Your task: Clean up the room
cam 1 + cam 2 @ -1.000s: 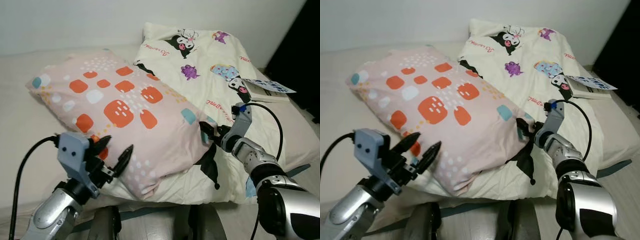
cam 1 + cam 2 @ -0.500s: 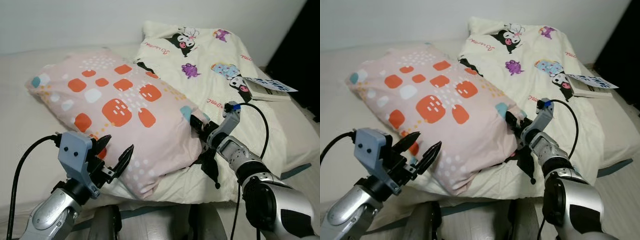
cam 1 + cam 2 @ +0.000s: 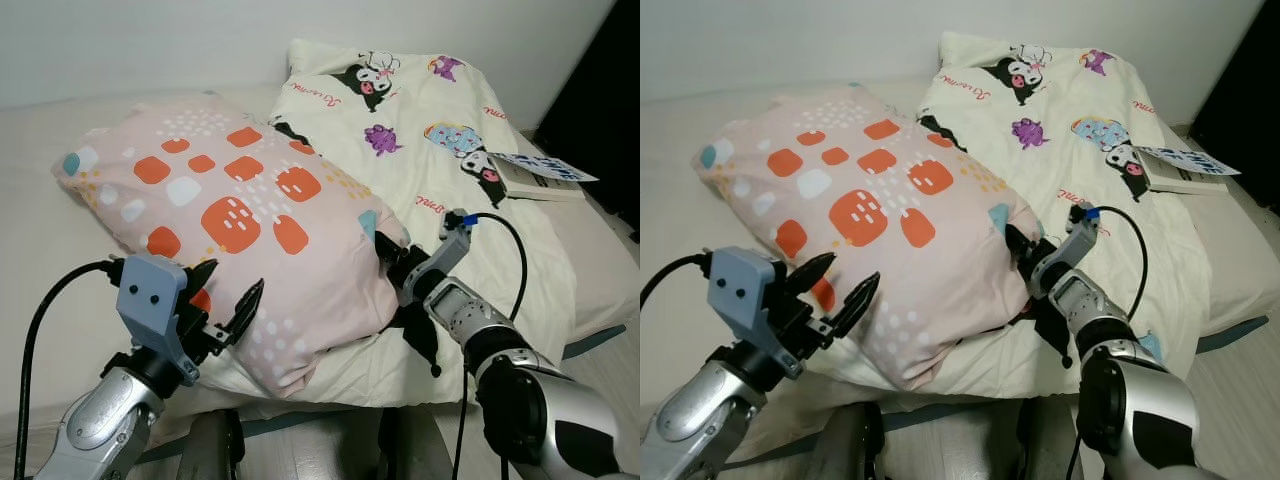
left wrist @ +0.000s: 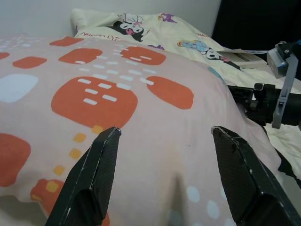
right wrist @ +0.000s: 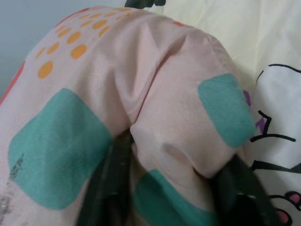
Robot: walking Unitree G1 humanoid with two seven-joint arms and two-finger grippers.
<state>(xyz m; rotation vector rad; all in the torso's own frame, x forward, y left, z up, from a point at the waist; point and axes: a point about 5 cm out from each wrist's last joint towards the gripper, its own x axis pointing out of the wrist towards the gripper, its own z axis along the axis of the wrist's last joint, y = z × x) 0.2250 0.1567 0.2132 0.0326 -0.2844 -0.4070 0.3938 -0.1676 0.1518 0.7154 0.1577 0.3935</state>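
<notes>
Soft, even indoor light; head views sharp, with a black unlit corner beyond the cartoon-printed cream quilt [image 3: 440, 150]; right wrist close-up blurred.

I count one pink pillow [image 3: 240, 230] with orange squares, lying on the left of the bed. One cream cartoon-print quilt [image 3: 440, 150] spreads on the right, reaching the far end. One book [image 3: 540, 175] rests at the far right, beside the quilt. There is one bed [image 3: 40, 250] under all of it. I have two grippers: my left gripper [image 3: 228, 308] near me on the left, and my right gripper [image 3: 385, 262] at the pillow's right corner.
</notes>
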